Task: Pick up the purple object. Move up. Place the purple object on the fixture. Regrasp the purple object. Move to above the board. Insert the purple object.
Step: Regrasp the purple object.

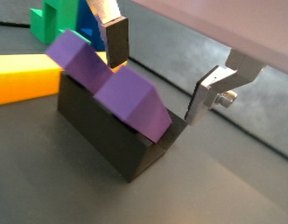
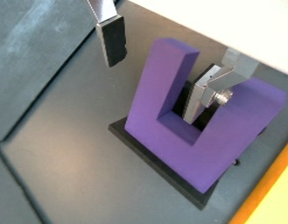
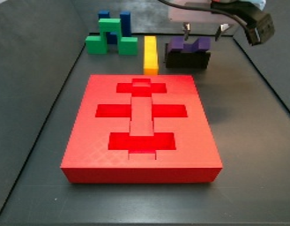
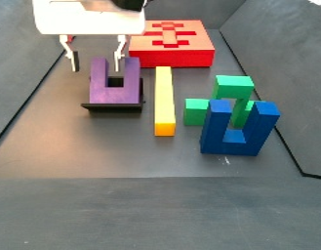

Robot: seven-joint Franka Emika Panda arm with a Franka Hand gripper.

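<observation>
The purple object point(image 1: 132, 98) point(image 2: 158, 109) is a U-shaped block standing on the black fixture point(image 1: 105, 131) point(image 2: 140, 151), prongs up. In both side views it sits on the fixture point(image 3: 189, 62) point(image 4: 110, 104) beside the yellow bar. My gripper point(image 1: 156, 87) point(image 2: 154, 87) point(image 3: 201, 35) point(image 4: 95, 54) hangs just over the purple object point(image 3: 187, 46) point(image 4: 104, 80), open. One dark-padded finger point(image 2: 111, 42) stands apart from a prong. The other silver finger point(image 2: 208, 89) shows through the notch. Neither pad presses the block. The red board point(image 3: 141, 119) point(image 4: 174, 41) lies apart from the fixture.
A yellow bar point(image 3: 151, 53) point(image 4: 163, 98) lies next to the fixture. A green stepped block point(image 3: 108, 41) point(image 4: 225, 98) and a blue block point(image 3: 112, 19) point(image 4: 238, 129) stand beyond the bar. Dark raised walls point(image 3: 264, 79) edge the floor.
</observation>
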